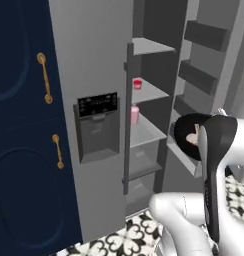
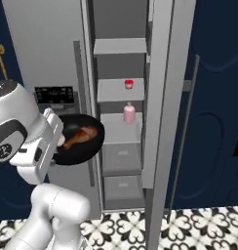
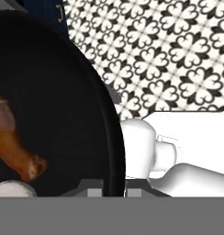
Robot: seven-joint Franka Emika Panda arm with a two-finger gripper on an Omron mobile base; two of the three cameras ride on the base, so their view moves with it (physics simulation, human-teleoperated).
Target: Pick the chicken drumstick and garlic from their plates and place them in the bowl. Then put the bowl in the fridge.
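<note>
My gripper [image 3: 113, 189] is shut on the rim of the black bowl [image 3: 63, 114], one fingertip on each side of it. The bowl [image 2: 87, 146] hangs in the air in front of the open fridge [image 2: 121, 88], level with its lower shelves. In the bowl lies the reddish-brown chicken drumstick [image 2: 81, 135], which also lies at the left of the hand view [image 3: 13, 149]. The pale garlic [image 3: 13, 189] rests beside it and peeks out next to my hand in the left base view [image 1: 195, 136]. The plates are out of view.
On the fridge shelves stand a small red-lidded jar [image 1: 138, 84] and a pink bottle [image 1: 134, 115]. The open fridge door with bins [image 1: 199, 75] stands on the right. Navy cabinets with brass handles [image 1: 19, 125] flank the fridge. Patterned floor tiles [image 3: 178, 55] lie below.
</note>
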